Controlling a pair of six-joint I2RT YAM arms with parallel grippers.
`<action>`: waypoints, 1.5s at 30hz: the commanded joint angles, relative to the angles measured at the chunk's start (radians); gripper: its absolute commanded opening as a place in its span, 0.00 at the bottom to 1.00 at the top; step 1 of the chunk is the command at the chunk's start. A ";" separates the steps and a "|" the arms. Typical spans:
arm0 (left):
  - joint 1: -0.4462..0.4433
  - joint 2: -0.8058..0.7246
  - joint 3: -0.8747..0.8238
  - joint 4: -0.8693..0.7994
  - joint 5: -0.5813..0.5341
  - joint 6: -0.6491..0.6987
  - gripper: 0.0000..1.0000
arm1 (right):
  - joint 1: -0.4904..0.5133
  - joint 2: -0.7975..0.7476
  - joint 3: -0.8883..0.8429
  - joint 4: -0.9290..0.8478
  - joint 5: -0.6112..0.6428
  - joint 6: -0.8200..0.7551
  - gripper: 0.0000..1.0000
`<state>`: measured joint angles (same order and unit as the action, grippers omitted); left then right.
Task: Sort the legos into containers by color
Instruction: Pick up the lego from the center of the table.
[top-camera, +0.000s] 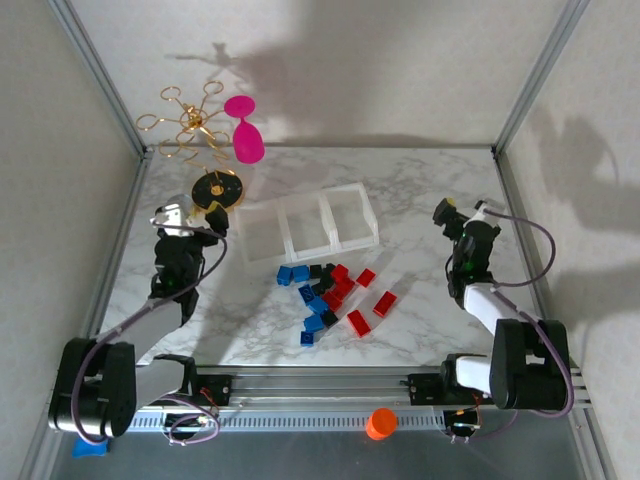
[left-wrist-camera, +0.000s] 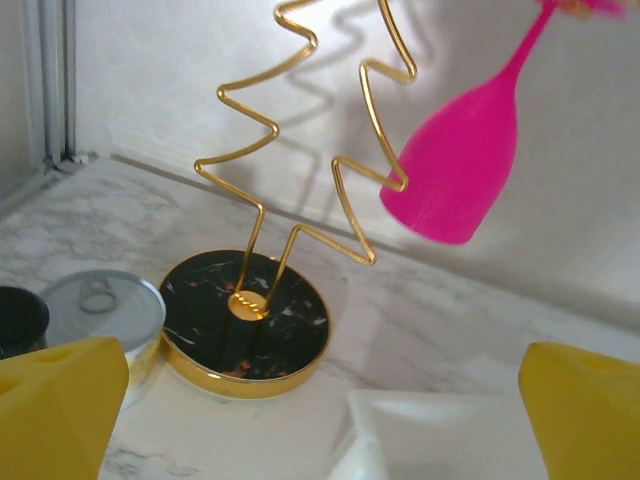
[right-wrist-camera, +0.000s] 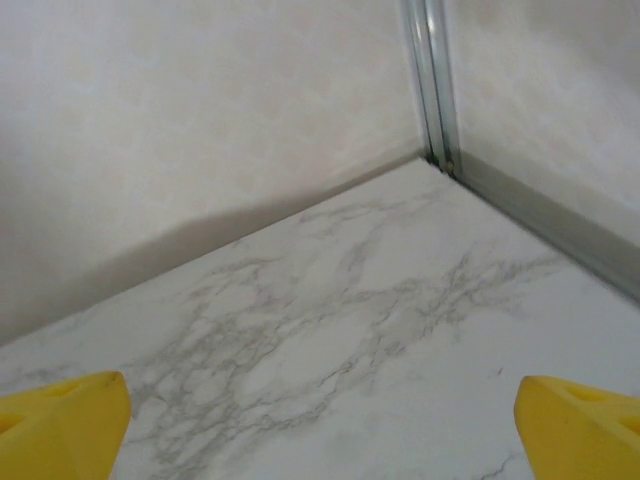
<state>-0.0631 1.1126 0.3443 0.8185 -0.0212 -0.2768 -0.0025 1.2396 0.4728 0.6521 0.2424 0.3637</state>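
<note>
From my seat the table (right-wrist-camera: 350, 330) reads as smooth white marble with grey veining, walled by pale matte panels and aluminium rails. The legos (top-camera: 330, 295) are small glossy plastic bricks, square or short rectangular. They lie in a loose heap, blue ones on the side toward the left gripper (top-camera: 195, 222), red ones toward the right gripper (top-camera: 452, 218), and a few black mixed in between. The heap lies between the two grippers and nearer the arm bases than either, apart from both.

The containers (top-camera: 284, 228) are three square, thin-walled compartments of milky translucent plastic joined in a row. The tray sits just to the right of the left gripper, and one corner of it shows between that gripper's fingers in the left wrist view.

Ahead of the left gripper is a round glossy black base (left-wrist-camera: 245, 320) with gold flecks and a gold rim. A zigzag gold wire rises from it, and a matte pink stemmed glass (left-wrist-camera: 455, 165) hangs bowl-down from the wire. Left of the base is a metal can (left-wrist-camera: 100, 305) with a pull-tab lid.

The left gripper's yellow fingertips (left-wrist-camera: 60, 400) are spread wide, pinching and touching nothing. The right gripper's yellow fingertips (right-wrist-camera: 580, 420) are just as wide apart, with bare marble between them and the far right corner ahead.
</note>
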 joint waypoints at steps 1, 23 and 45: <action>0.016 -0.081 -0.018 -0.067 -0.059 -0.251 0.99 | -0.010 -0.023 0.062 -0.219 -0.018 0.160 0.99; -0.370 -0.259 0.200 -0.964 -0.021 -0.360 0.99 | 0.411 -0.061 0.196 -0.714 -0.308 0.063 0.99; -0.707 0.261 0.353 -1.037 -0.167 -0.270 0.77 | 0.667 -0.018 0.198 -0.722 -0.312 0.101 0.99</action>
<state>-0.7589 1.3262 0.6472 -0.1852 -0.0948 -0.5831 0.6590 1.2087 0.6487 -0.0711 -0.0937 0.4606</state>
